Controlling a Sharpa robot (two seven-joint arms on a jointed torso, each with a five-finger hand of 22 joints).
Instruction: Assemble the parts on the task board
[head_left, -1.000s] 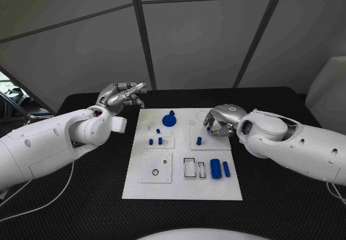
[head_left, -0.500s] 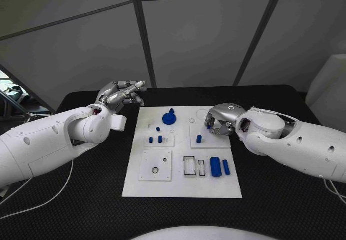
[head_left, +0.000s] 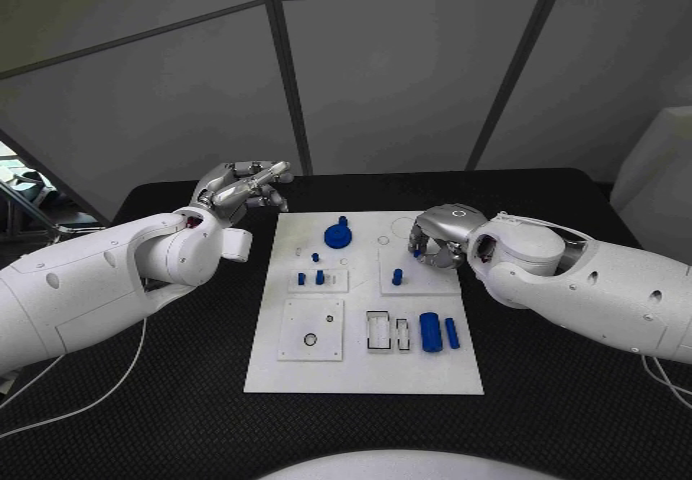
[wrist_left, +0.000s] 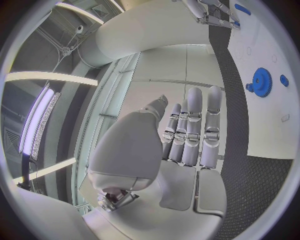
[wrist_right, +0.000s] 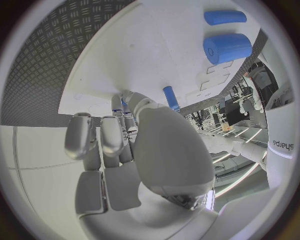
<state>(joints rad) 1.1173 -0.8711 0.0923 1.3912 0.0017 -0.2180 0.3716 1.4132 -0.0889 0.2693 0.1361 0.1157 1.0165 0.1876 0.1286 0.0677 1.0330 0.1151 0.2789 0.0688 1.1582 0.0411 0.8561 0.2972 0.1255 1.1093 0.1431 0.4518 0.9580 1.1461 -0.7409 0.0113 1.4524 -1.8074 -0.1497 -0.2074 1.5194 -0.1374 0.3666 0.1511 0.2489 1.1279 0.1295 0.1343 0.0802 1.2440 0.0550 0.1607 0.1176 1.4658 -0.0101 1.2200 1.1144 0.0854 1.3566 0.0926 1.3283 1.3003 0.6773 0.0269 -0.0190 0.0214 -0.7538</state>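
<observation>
The left hand (head_left: 242, 187) hangs off the task board's (head_left: 361, 375) far-left corner over bare worktop (head_left: 173, 400), fingers nearly straight and close together, holding nothing. On the board, the blue gear-like disc (head_left: 338, 238) stands near the far edge, small pegs (head_left: 310, 279) stand in the left middle recessed block, one peg (head_left: 397, 278) stands upright in the right middle block, and a thick cylinder (head_left: 430, 332) and thinner pin (head_left: 451, 334) lie beside the slotted tray (head_left: 379, 333), long axes toward the far edge. The right hand (head_left: 433, 240) is curled over the board's far-right part, nearest the upright peg; a blue part (wrist_right: 124, 102) shows at its fingertips (wrist_right: 116, 102), apparently pinched, though the grip is partly hidden.

The robot's torso bears the word "sharpa".
</observation>
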